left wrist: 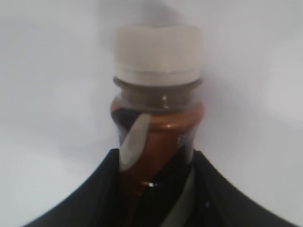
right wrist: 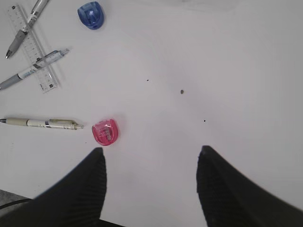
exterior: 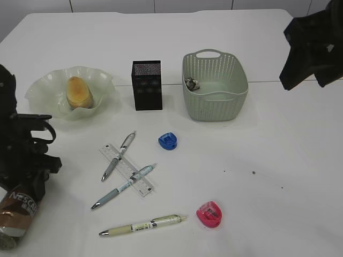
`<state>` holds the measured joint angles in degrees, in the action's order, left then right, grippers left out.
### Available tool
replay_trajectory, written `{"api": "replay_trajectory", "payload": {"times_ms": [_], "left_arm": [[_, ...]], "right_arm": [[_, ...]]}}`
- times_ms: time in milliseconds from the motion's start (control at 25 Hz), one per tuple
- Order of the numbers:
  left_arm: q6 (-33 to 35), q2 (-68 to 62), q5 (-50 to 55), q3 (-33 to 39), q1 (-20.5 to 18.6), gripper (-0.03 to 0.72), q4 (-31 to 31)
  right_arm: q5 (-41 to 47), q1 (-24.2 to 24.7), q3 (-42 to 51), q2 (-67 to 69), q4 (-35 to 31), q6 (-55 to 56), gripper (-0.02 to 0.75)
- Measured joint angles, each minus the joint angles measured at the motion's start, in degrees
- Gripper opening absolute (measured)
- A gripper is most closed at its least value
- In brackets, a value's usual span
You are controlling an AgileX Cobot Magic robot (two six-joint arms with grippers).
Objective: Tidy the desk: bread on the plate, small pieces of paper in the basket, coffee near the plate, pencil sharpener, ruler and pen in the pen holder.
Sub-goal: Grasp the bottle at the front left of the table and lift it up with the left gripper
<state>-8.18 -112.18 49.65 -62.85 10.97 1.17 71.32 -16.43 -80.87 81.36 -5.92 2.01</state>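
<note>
The left pincer [left wrist: 156, 189] is closed around the body of the coffee [left wrist: 158, 118], its two dark fingers [left wrist: 94, 198] pressing on either side below the neck; the bottle's long axis runs straight out from the pincer, white cap away from it. In the exterior view the bottle [exterior: 19, 211] sits at the near left corner of the desk [exterior: 278, 160], close to the front edge, tilted with its base toward the bottom corner. Beyond the cap lies bare white tabletop. Farther out from this pincer stands the plate [exterior: 102, 85] with the bread [exterior: 79, 92] in it, on its end. The pen holder [exterior: 147, 85] and the basket [exterior: 214, 85] stand upright farther off to its right, a small crumpled scrap [exterior: 192, 83] inside the basket. Between them and the near edge lie the ruler [exterior: 128, 170], two pens across it, a third pen [exterior: 143, 225], a blue sharpener [exterior: 168, 141] and a pink sharpener [exterior: 209, 214]. The right pincer [right wrist: 151, 165] hangs open and empty above clear tabletop, the pink sharpener just off its left finger, open room ahead and to its right.
</note>
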Motion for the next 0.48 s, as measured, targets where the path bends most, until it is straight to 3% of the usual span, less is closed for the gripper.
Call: {"api": "replay_trajectory", "payload": {"times_ms": [240, 480], "left_arm": [[0.87, 9.78, -7.04, 10.76, 0.0, 0.283, 0.24], [0.99, 25.49, -12.53, 15.37, 0.0, 0.283, 0.35]], "right_arm": [[0.0, 0.0, 0.0, 0.0, 0.0, 0.0, 0.444], [0.0, 0.0, 0.0, 0.0, 0.0, 0.0, 0.444]]}}
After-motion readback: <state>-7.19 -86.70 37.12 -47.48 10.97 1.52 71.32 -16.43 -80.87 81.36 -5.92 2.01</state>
